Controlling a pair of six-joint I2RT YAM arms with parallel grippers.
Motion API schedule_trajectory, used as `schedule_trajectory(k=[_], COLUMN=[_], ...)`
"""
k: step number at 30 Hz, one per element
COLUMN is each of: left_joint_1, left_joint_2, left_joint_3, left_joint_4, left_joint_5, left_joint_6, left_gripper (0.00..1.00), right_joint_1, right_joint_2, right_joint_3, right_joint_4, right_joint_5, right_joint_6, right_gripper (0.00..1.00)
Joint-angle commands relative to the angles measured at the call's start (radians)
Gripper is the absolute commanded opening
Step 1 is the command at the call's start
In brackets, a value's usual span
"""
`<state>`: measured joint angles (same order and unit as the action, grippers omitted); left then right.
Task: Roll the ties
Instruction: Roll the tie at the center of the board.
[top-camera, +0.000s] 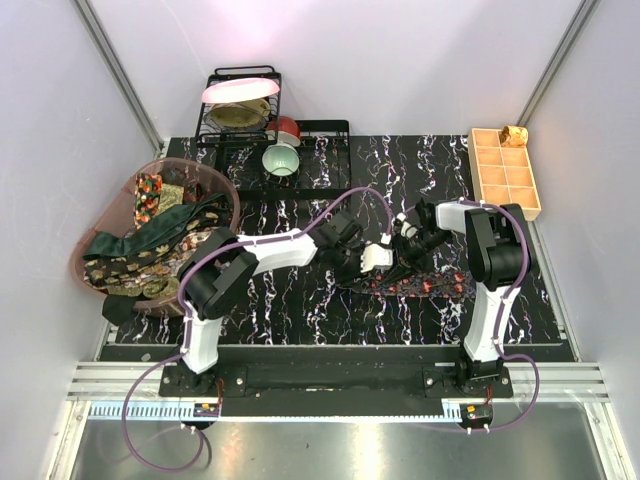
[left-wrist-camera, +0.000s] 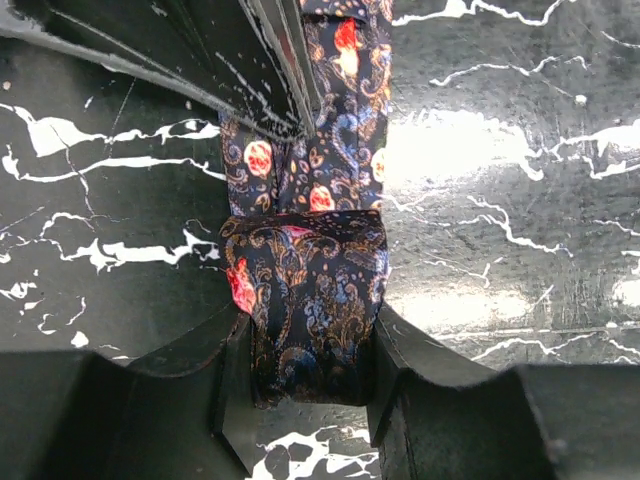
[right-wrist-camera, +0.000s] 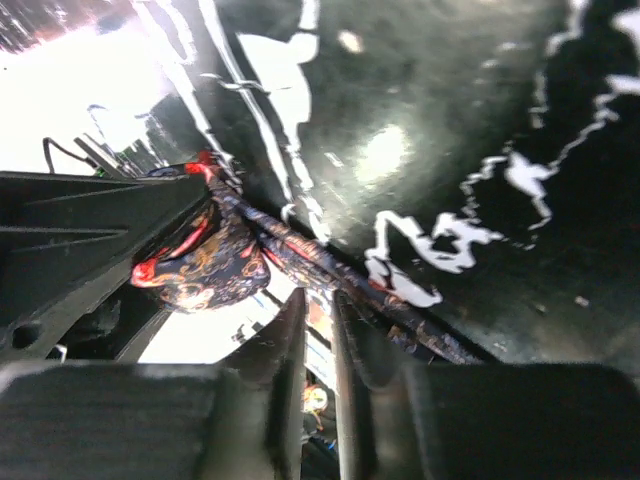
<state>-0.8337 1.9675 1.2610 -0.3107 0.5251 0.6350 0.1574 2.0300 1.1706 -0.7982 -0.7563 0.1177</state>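
Note:
A dark tie with small red dots (top-camera: 432, 286) lies on the black marbled mat, right of centre. My left gripper (top-camera: 352, 262) is shut on its rolled end (left-wrist-camera: 305, 300), which sits between the two fingers low on the mat. The flat tail (left-wrist-camera: 345, 120) runs away from the roll. My right gripper (top-camera: 408, 252) meets it from the right, fingers (left-wrist-camera: 265, 85) nearly together at the tail just past the roll. In the right wrist view the roll (right-wrist-camera: 195, 265) hangs in the left gripper's finger (right-wrist-camera: 80, 235), and the tail (right-wrist-camera: 400, 305) crosses the right gripper's (right-wrist-camera: 320, 305) tips.
A pink basket (top-camera: 95, 215) at the left holds several green and brown-gold patterned ties (top-camera: 150, 235). A black dish rack (top-camera: 245, 110) with plates and a green bowl (top-camera: 281, 160) stands at the back. A tan gridded tray (top-camera: 505, 170) sits at the back right.

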Motion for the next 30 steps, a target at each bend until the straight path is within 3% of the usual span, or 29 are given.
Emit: schedule_trajectory(k=[1,5,17,21,22,26,27,28,30], left_joint_1=[-0.001,-0.007,-0.013,-0.013,-0.013,-0.013,-0.013,-0.013,-0.01], left_joint_2=[0.033,0.041,0.037,0.037,0.034,0.028,0.03,0.03,0.025], left_joint_3=[0.049,0.051,0.044,0.041,0.038,0.029,0.029,0.029,0.026], left_joint_4=[-0.113,-0.117,-0.111,-0.108,-0.105,-0.093,-0.09,-0.091,-0.088], left_joint_5=[-0.106,-0.12,-0.119,-0.119,-0.117,-0.122,-0.125,-0.125,-0.125], left_joint_6=[-0.024,-0.028,-0.008,-0.009,-0.009,-0.015,-0.018,-0.021,-0.027], left_gripper=[0.38,0.4,0.4,0.41,0.42,0.44,0.44,0.44,0.49], right_joint_1=[0.002,0.008,0.087,0.103,0.105,0.107,0.108,0.107,0.108], right_joint_2=[-0.108,-0.165,-0.105,-0.1,-0.096,-0.073,-0.07,-0.073,-0.08], right_joint_3=[-0.008,-0.043,-0.095,-0.095,-0.097,-0.085,-0.081,-0.083,-0.088], right_joint_4=[0.073,0.143,0.303,0.314,0.31,0.261,0.246,0.244,0.24], right_joint_5=[-0.101,-0.198,-0.201,-0.186,-0.181,-0.175,-0.169,-0.161,-0.14], right_joint_6=[-0.024,0.039,0.128,0.135,0.135,0.106,0.096,0.096,0.092], right_gripper=[0.39,0.51,0.46,0.36,0.28,0.15,0.04,0.0,0.0])
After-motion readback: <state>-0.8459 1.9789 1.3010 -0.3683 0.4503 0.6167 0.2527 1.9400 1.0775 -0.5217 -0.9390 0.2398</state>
